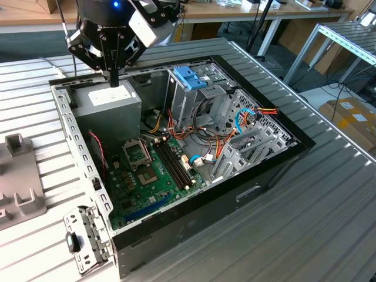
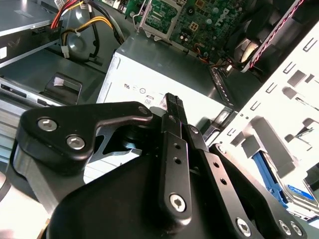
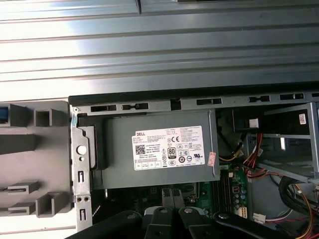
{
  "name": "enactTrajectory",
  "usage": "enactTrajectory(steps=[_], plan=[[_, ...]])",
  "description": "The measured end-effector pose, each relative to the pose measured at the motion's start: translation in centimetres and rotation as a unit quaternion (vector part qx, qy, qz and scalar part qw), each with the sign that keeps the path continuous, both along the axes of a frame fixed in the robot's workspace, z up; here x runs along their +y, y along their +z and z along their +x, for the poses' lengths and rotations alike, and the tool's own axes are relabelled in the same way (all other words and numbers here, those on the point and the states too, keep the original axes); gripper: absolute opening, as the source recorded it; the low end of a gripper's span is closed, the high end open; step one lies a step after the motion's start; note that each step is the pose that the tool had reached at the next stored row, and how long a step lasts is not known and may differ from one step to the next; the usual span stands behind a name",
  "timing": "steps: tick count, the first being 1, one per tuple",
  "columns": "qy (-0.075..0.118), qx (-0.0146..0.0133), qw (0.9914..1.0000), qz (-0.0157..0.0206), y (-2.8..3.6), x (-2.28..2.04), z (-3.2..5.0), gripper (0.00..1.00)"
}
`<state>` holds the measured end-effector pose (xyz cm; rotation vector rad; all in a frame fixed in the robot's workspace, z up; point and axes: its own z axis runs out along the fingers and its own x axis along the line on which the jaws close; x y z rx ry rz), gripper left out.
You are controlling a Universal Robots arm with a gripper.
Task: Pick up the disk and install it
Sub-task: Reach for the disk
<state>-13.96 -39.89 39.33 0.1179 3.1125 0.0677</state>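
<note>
The jaws are closed on nothing. Their tips are pressed together and point straight down over the power supply [image 1: 111, 101], in the corner of the case [image 1: 69, 126]. In the second wrist view the black links fold in to one narrow tip above the supply's label, with no part between them. Whether the tip touches the supply's lid I cannot tell.

The disk [image 2: 294, 191] lies outside the case, just past the perforated side wall. Its light blue carrier and labelled face show there among the blocks of a grey holder [image 1: 17, 176]. The holder sits on the bench [image 1: 329, 205], at the exterior view's left of the case. The slotted blocks appear meant to keep the disk at a fixed spot and angle so it can be gripped cleanly.

The case lies on its side with the panel off. That leaves the motherboard [image 1: 153, 170] and the drive cage [image 1: 197, 103] open to reach from above. A blue latch [image 1: 189, 76] stands on the cage at the far end of the case, well apart from the jaws.

Going by how things lie, the disk is untouched and the pick-up is not yet made.
</note>
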Motion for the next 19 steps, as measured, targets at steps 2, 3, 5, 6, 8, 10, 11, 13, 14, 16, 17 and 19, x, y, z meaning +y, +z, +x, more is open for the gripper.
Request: enactTrajectory(steps=[2,3,5,6,8,10,11,13,14,16,17,19], plan=[[0.0,0.0,1.0,0.0,0.0,0.0,-0.04,0.11],[0.0,0.0,1.0,0.0,0.0,0.0,-0.06,0.11],[0.0,0.0,1.0,0.0,0.0,0.0,-0.25,0.11],[0.0,0.0,1.0,0.0,0.0,0.0,-0.27,0.11],[0.0,0.0,1.0,0.0,0.0,0.0,-0.33,0.11],[0.0,0.0,1.0,0.0,0.0,0.0,-0.37,0.11],[0.0,0.0,1.0,0.0,0.0,0.0,-0.38,0.11],[0.0,0.0,1.0,0.0,0.0,0.0,-0.42,0.11],[0.0,0.0,1.0,0.0,0.0,0.0,-0.43,0.11],[0.0,0.0,1.0,0.0,0.0,0.0,-0.47,0.11],[0.0,0.0,1.0,0.0,0.0,0.0,-0.49,0.11],[0.0,0.0,1.0,0.0,0.0,0.0,-0.53,0.11]])
